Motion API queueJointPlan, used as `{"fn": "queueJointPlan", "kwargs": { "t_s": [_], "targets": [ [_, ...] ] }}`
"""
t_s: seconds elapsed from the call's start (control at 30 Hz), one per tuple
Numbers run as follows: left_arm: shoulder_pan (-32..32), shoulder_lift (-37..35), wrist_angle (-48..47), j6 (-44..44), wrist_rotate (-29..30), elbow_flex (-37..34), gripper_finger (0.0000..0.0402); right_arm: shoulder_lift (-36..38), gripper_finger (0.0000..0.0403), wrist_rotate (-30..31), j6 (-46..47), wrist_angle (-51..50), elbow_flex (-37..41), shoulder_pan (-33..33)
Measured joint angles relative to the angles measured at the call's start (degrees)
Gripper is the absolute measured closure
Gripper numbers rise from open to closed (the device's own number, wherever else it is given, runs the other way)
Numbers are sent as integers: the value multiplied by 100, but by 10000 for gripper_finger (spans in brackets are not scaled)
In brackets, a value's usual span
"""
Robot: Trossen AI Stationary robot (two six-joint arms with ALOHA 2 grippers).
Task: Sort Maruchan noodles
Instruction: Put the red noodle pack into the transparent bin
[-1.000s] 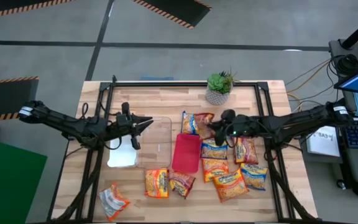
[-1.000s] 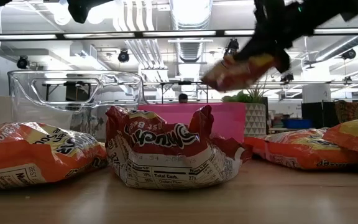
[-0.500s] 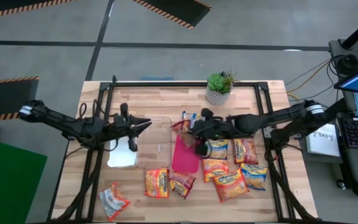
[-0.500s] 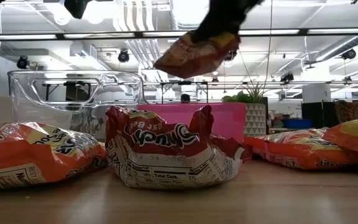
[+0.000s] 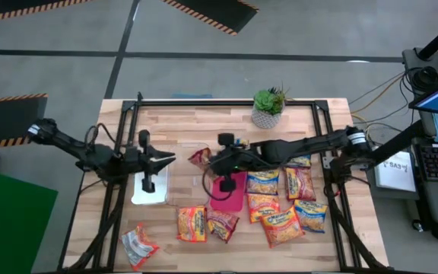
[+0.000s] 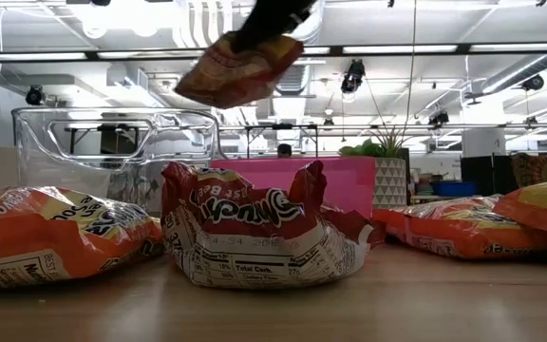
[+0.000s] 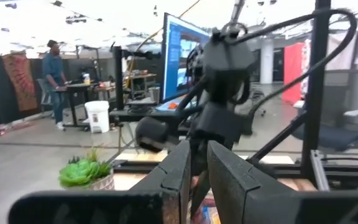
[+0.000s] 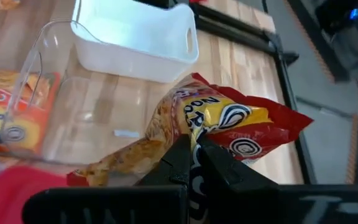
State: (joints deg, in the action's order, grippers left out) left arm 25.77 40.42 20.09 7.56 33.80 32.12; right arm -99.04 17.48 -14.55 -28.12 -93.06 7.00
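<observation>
The wooden surface (image 5: 196,122) is carrying a clear tray (image 5: 192,171), a white tray (image 5: 154,190) and a red tray (image 5: 230,199). The right gripper (image 5: 213,161) is clamping a red ramen packet (image 5: 199,157) in the air above the clear tray. The left gripper (image 5: 169,158) is hovering, fingers nearly together and holding nothing, over the white tray. The remaining ramen packets (image 5: 280,205) are lying to the right of the red tray and in front of the trays.

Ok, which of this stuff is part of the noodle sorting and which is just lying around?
Job: held packet in right hand, over clear tray; loose packets; red tray; white tray; left hand over the white tray.
Just there: potted plant.
</observation>
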Motion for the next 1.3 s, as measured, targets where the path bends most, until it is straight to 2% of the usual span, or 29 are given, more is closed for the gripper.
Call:
{"fn": "queueJointPlan", "kwargs": {
  "t_s": [0.17, 0.37, 0.7, 0.87, 0.97, 1.07, 1.3],
  "targets": [
    [187, -174, -28, 78, 14, 0, 364, -583, 394, 58, -1009, 100, -459, -182],
    [312, -225, -54, 77, 13, -31, 364, -1255, 394, 52, -2786, 546, -982, -342],
    [318, -233, -41, 93, 13, -33, 364, -2242, 394, 54, -4846, 62, -1891, -374],
    [318, -222, -43, 93, 13, -33, 364, -2727, 394, 82, -5274, -140, -2364, -409],
    [318, -222, -43, 93, 13, -33, 364, -2947, 394, 478, -5508, -168, -2532, -438],
    [318, -222, -41, 94, 11, -33, 364, -3086, 394, 587, -5635, -197, -2585, -489],
    [318, -216, -45, 94, 10, -33, 364, -3185, 390, 607, -5409, -147, -2590, -608]
  ]
}}
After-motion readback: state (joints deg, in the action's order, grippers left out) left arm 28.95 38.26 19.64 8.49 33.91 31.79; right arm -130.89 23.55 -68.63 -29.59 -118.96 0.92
